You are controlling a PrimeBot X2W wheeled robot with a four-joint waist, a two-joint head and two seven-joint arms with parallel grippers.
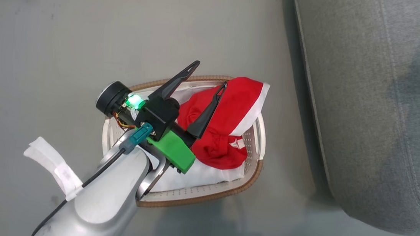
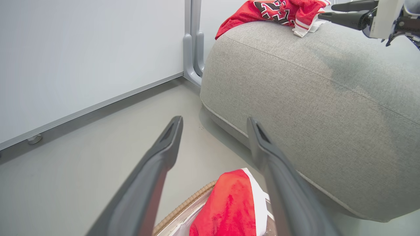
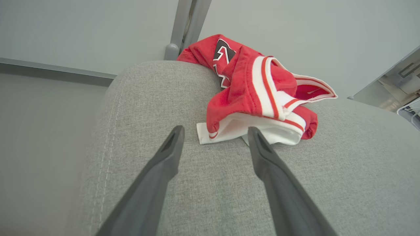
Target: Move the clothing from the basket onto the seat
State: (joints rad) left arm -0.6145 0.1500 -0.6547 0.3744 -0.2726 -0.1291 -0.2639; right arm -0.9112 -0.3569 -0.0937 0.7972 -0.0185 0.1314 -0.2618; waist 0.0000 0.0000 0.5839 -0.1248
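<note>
The grey sofa (image 1: 380, 111) already bears one red jersey (image 3: 262, 95). It lies free before the right gripper (image 3: 215, 130), whose fingers are spread and empty. The basket (image 1: 202, 200) beside the sofa holds another red garment (image 1: 227, 135). The left gripper (image 1: 210, 73) hangs over it, spread and empty, apparently ready to pick. The jersey's black-and-white emblem is too crumpled to read.

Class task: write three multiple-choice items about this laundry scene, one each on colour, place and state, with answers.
1. The rim of the basket is: A brown; B blue; C black.
2. The emblem garment lies: A in the basket; B on the seat; C on a shelf.
3. The left end effector is: A open; B shut on a garment; C shut on the basket's handle.
Answers: 1 A, woven brown band; 2 B, it rests on grey upholstery; 3 A, jaws apart, holding nothing.
</note>
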